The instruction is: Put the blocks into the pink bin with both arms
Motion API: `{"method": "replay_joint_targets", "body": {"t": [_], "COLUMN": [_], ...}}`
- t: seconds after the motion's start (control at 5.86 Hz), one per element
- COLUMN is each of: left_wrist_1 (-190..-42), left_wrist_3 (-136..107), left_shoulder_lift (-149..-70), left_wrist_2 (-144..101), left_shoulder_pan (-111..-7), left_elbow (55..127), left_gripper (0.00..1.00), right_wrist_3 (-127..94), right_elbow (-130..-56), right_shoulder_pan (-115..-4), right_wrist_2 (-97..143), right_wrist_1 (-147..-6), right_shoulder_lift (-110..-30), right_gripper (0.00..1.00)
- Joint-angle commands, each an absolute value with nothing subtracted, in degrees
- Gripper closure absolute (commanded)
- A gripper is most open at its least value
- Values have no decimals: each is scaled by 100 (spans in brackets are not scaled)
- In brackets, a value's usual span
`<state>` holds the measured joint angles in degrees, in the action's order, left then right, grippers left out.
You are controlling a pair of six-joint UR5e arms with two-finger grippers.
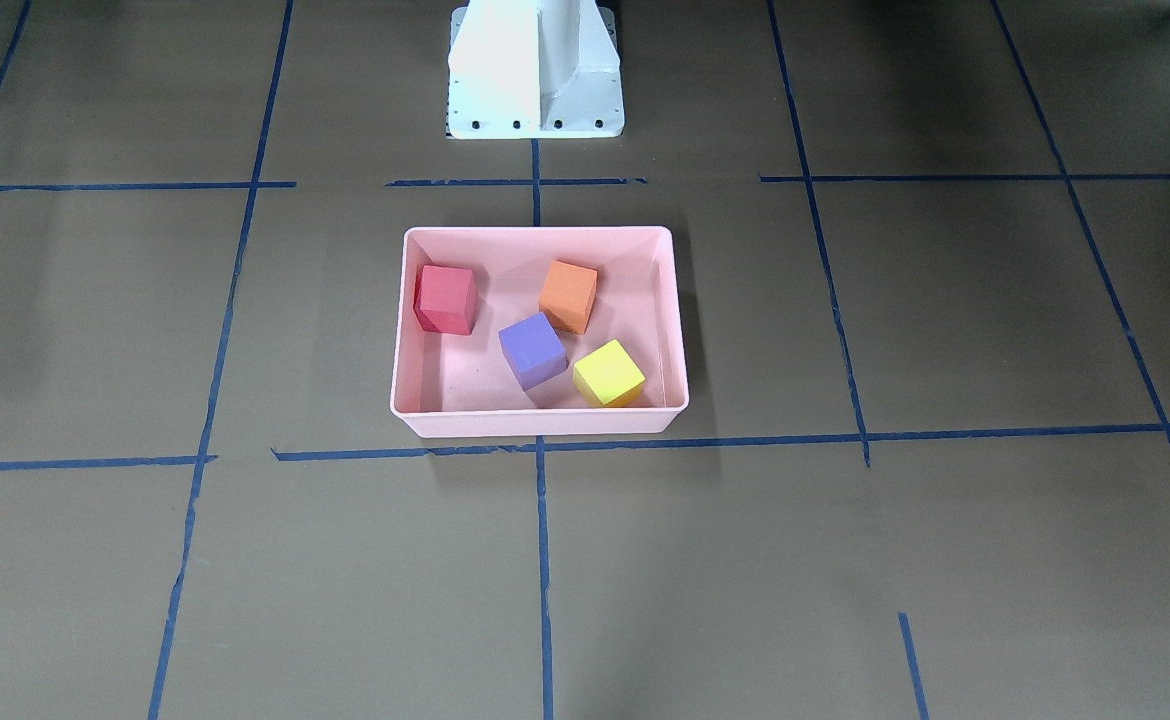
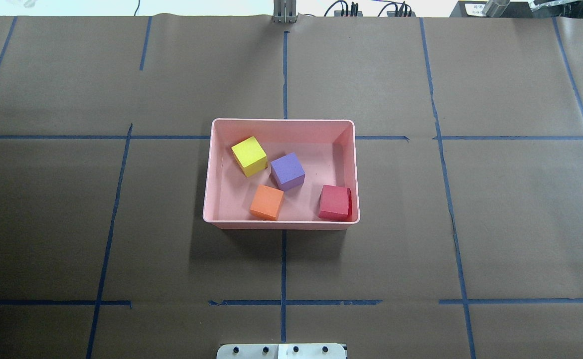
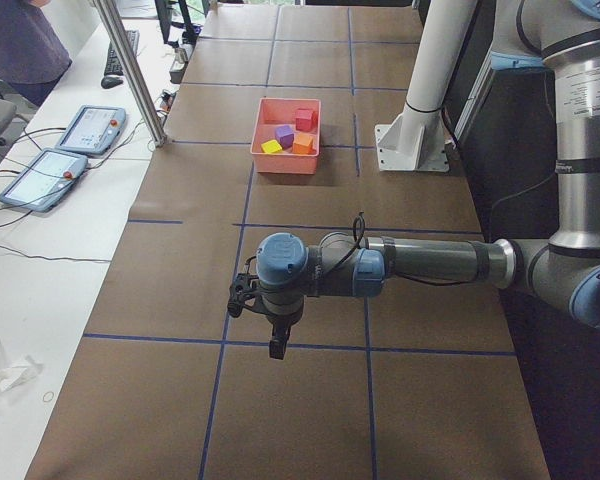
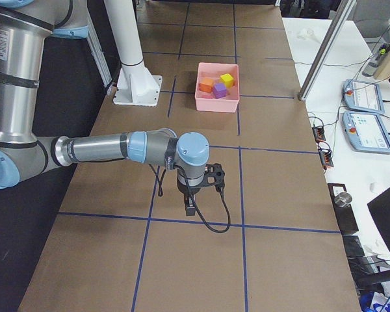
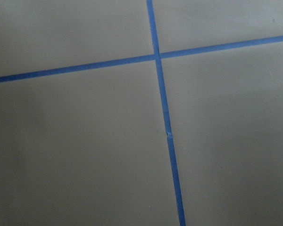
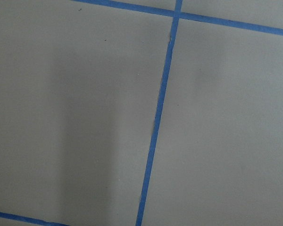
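Observation:
The pink bin (image 1: pixel 535 232) sits mid-table, also in the overhead view (image 2: pixel 281 120). All four blocks lie inside it: the red block (image 1: pixel 445 299) by one short wall, the orange block (image 1: pixel 568 296), the purple block (image 1: pixel 532 349) in the middle and the yellow-green block (image 1: pixel 608 373). The left gripper (image 3: pixel 276 345) shows only in the exterior left view, far from the bin and pointing down over bare table. The right gripper (image 4: pixel 190 209) shows only in the exterior right view, likewise far from the bin. I cannot tell whether either is open or shut. Neither holds a block.
The table is covered in brown paper with a grid of blue tape lines (image 2: pixel 283 75). The white pedestal base (image 1: pixel 535 70) stands behind the bin. Both wrist views show only paper and blue tape (image 5: pixel 160 94). Tablets (image 3: pixel 90 130) and a person are beside the table.

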<state>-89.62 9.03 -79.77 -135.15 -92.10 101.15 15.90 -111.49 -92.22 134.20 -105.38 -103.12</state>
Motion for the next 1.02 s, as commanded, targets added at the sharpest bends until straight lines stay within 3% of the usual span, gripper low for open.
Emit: {"method": "replay_joint_targets", "body": {"t": [0.0,0.85], "left_wrist_1": [-8965,-8974], "left_wrist_3": [905,905], "left_shoulder_lift": [-7928,-7928], "left_wrist_2": [-13509,-13500], "left_shoulder_pan": [-9202,-9193], "left_elbow": [10151,10081], "left_gripper": [0,0], "right_wrist_3": [1591,1608], "right_elbow": [-11145,-11153], "right_shoulder_pan": [-9220,-9220], "right_wrist_2": [13421,13430], "right_wrist_1": [-10538,-10538], "right_shoulder_lift": [-10301,-10301], "right_gripper": [0,0]}}
